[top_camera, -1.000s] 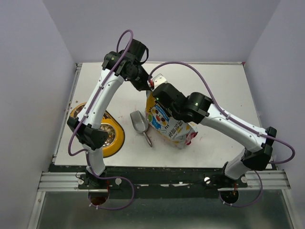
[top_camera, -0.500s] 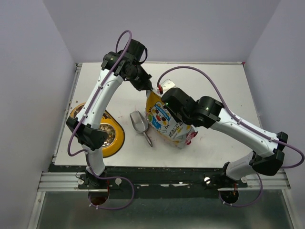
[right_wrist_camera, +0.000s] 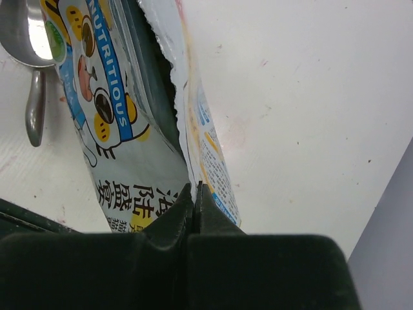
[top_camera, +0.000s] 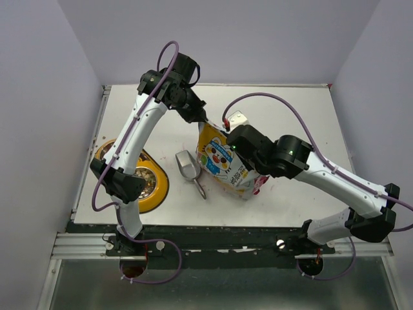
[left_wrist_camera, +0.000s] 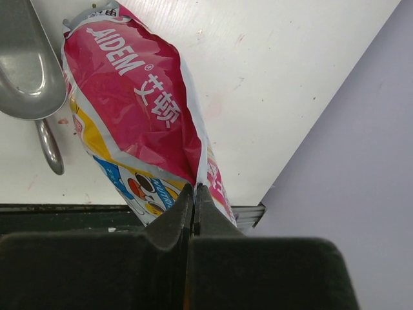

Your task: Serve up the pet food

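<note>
The bag of pet food (top_camera: 219, 165) sits about mid-table, yellow and white with a cartoon face and a blue "NUTRITIOUS" band on one side and a red-pink panel with white lettering on the other. Its top is torn open and the inside looks dark; from where I stand I can't make out the pellets. Its long axis runs on a slant: the torn mouth is at the far end, toward the back wall, and the bottom points toward the near edge and to the right. Both arms have hold of that mouth end. The left gripper (left_wrist_camera: 195, 194) is clenched on the red side's edge, and the right gripper (right_wrist_camera: 195, 190) is pinched tight on the torn lip beside the opening. Just left of the bag lies the metal scoop (top_camera: 188, 165), bowl far, handle toward the near edge. Well to the left, by the table's left edge, is the yellow feeder (top_camera: 153, 187), partly under the left arm. The white table (top_camera: 316, 106) is bare behind and to the right of the bag, with lavender walls close on three sides.
</note>
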Controlling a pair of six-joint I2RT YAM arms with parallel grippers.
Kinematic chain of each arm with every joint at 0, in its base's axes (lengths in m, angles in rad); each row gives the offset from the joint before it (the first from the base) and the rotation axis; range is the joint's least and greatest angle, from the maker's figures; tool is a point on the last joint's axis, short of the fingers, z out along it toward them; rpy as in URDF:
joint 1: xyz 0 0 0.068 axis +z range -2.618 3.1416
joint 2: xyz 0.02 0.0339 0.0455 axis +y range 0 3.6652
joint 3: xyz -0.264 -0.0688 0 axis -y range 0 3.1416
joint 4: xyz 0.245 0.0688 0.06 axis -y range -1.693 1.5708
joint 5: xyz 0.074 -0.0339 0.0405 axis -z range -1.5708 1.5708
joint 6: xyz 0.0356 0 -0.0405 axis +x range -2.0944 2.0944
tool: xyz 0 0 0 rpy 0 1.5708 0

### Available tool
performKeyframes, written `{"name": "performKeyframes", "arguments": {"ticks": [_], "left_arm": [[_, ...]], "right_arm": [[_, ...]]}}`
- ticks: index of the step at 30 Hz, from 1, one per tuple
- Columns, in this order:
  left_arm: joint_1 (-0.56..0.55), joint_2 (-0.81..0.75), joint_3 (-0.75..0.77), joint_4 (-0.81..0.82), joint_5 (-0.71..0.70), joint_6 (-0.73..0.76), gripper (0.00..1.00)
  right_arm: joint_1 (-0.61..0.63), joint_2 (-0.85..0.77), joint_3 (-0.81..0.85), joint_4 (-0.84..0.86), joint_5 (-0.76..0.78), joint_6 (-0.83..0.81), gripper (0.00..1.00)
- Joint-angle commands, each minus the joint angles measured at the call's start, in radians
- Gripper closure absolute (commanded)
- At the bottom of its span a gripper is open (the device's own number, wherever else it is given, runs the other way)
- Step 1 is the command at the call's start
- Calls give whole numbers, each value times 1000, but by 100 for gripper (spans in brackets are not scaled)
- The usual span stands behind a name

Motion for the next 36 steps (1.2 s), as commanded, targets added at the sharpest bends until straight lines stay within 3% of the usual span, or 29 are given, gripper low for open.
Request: {"name": "performKeyframes", "arguments": {"ticks": [1,4,8,12,17,20,25,26,27,32,36], "left_arm": [[17,-26,56,60,-24,-12,100],[22,-19,58,68,-18,-17,100],[25,-18,59,71,-11,-22,100],[28,-19,56,68,-7,-22,100],[30,-19,53,66,-2,-22,100],[33,-19,53,68,-2,-22,100],[33,-24,37,65,15,-40,100],[31,-30,24,60,19,-57,100],[30,-35,6,60,25,-67,100],[31,-50,-54,45,80,-150,100],[24,-38,-53,14,139,-202,100]], "right_arm": [[-3,-73,-30,-70,-51,-2,99],[-3,-78,-41,-100,-78,5,99],[-3,-145,-70,-85,-63,7,73],[-1,-176,-61,-90,-66,-4,68],[-1,-176,-70,-82,-58,-10,76],[-3,-190,-84,-75,-50,-14,99],[-3,-207,-116,-36,-144,-59,99],[-1,-202,-119,-12,-164,-71,94],[-3,-195,-121,14,-170,-74,77],[0,-115,-100,249,-112,-136,31],[0,-18,-46,436,-29,-185,28]]}}
